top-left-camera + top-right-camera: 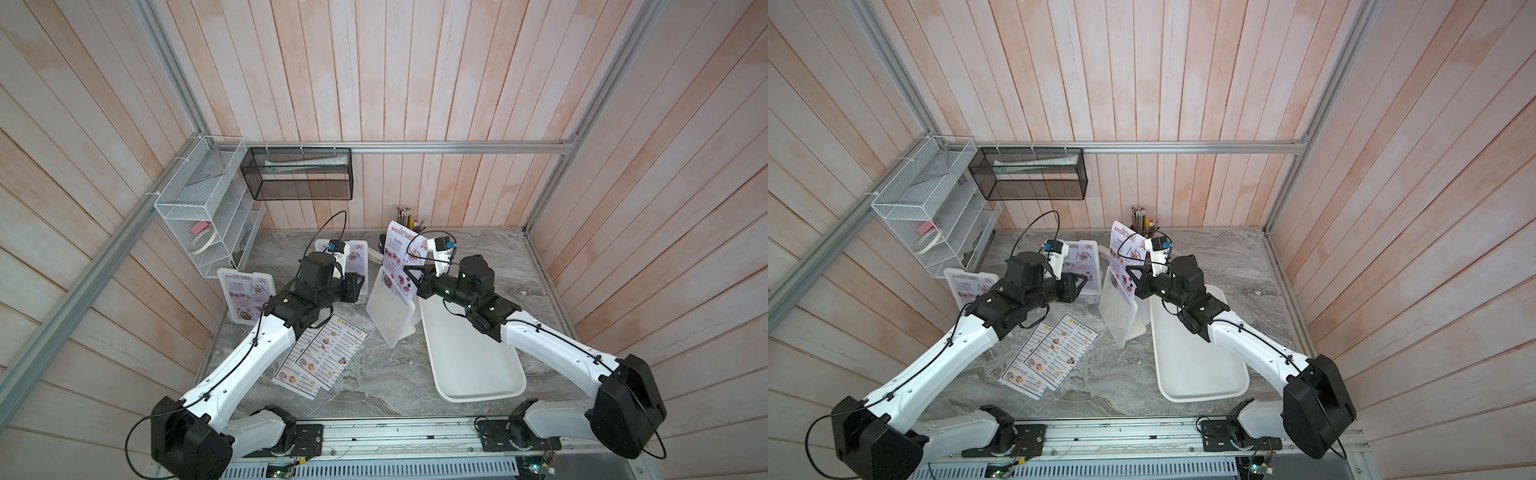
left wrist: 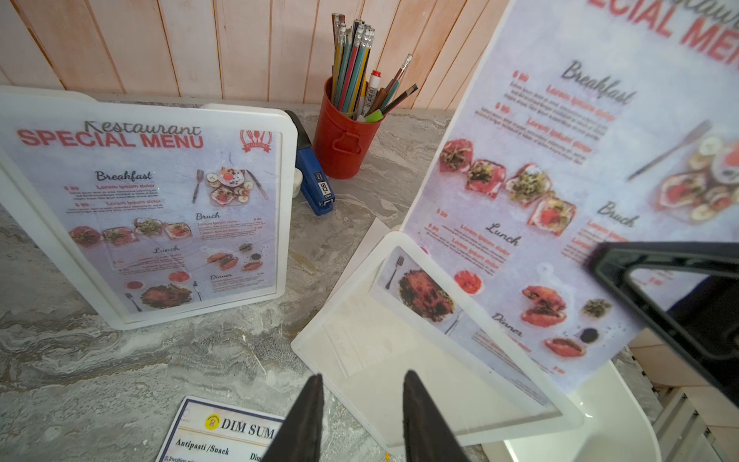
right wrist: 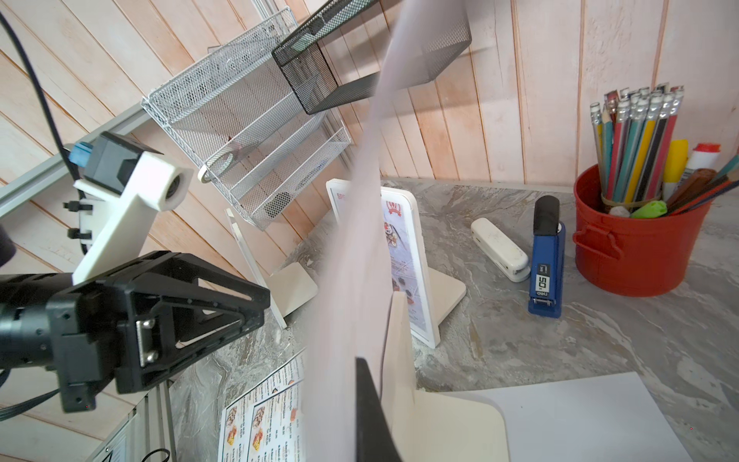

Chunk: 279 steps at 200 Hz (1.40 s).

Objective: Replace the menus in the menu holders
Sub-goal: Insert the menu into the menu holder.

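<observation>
Left tool [image 2: 364, 376] part-open, hovering; right tool [image 1: 409, 273] clamped, raised.

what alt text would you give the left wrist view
A Special Menu sheet, pinched by the right gripper, stands with its lower end in a tilted white holder. The left gripper hangs open in front; beyond stand a second filled holder, a red pencil cup and a blue stapler.

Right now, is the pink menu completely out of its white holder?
No, the pink menu has its lower corner tucked inside the tilted white holder.
</observation>
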Tool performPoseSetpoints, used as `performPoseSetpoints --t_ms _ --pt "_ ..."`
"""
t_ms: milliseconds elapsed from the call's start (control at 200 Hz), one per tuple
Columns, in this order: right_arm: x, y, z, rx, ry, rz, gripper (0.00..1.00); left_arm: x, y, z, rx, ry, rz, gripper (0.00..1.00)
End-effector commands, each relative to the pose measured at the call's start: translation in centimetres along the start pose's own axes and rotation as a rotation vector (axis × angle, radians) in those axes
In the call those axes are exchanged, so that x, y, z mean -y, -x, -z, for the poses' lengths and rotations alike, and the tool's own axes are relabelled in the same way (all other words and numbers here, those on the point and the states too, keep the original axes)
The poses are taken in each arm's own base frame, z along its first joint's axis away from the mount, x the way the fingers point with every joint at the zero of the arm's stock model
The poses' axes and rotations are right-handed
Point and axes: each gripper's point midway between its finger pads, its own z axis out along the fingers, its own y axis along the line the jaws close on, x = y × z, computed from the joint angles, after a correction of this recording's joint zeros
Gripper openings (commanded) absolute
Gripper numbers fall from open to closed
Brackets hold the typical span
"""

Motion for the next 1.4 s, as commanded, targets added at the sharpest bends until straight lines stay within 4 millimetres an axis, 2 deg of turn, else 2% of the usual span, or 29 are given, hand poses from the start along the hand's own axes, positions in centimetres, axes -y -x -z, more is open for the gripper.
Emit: performPoseSetpoints --t_ms 0,85,290,450,555,660,790,880,1390 --pt "-1.3 0.5 0.6 0.03 0.034 0.033 0.05 0.0 -0.3 0.1 0.001 -0.001 -0.012 0.36" --pt "-1.8 0.1 0.9 0.024 0.049 0.033 0.13 0.1 -0.2 0.1 0.002 -0.001 -0.011 0.36" --pt "-2.3 -0.9 1.6 -0.001 0.026 0.026 0.23 0.0 -0.1 0.1 0.005 0.005 -0.013 0.36" --pt "-2.2 -2.1 2.0 -0.029 -0.001 0.019 0.26 0.0 0.1 0.0 0.008 0.004 -0.017 0.36" --pt "-1.2 -2.5 2.1 -0.029 -0.053 0.011 0.24 0.1 0.2 -0.1 0.008 0.003 -0.017 0.36" --pt "0.1 -2.2 2.1 -0.013 -0.127 0.017 0.15 0.2 0.3 -0.1 0.01 -0.002 -0.017 0.36" --pt "0.1 -1.5 2.0 0.005 -0.136 0.038 0.07 0.1 0.4 0.0 0.012 0.002 -0.02 0.36" --pt "0.1 -1.7 2.0 0.006 -0.132 0.037 0.02 0.0 0.3 0.0 0.01 0.006 -0.021 0.36" --pt "-0.4 -2.2 2.7 0.128 -0.116 0.055 0.0 0.2 0.5 -0.3 0.012 -0.003 -0.022 0.35"
